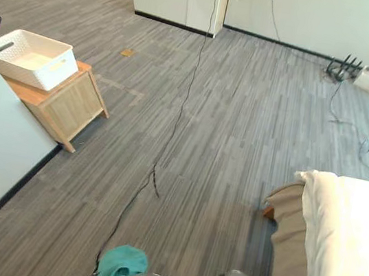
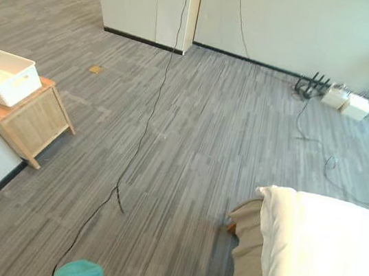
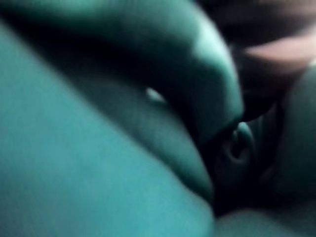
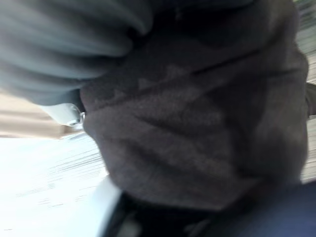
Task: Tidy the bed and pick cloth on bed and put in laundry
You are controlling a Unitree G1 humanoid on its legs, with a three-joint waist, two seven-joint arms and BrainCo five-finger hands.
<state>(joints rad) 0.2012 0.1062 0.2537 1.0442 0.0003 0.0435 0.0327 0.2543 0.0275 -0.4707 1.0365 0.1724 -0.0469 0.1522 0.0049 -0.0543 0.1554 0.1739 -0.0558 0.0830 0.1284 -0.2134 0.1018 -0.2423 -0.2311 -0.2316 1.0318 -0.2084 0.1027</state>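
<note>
Teal cloth (image 1: 121, 265), bunched close before left wrist cam, white basket (image 1: 28, 57) well apart

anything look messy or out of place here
The tan sheet bulges out from under the white duvet at the bed's corner and sags toward the carpet, so that corner looks unmade. A small orange patch also sits farther off on the carpet.

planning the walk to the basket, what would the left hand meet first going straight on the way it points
Probably the teal cloth: in the left wrist view, looking that same way, it sits right up close. What lies past it is hidden.
</note>
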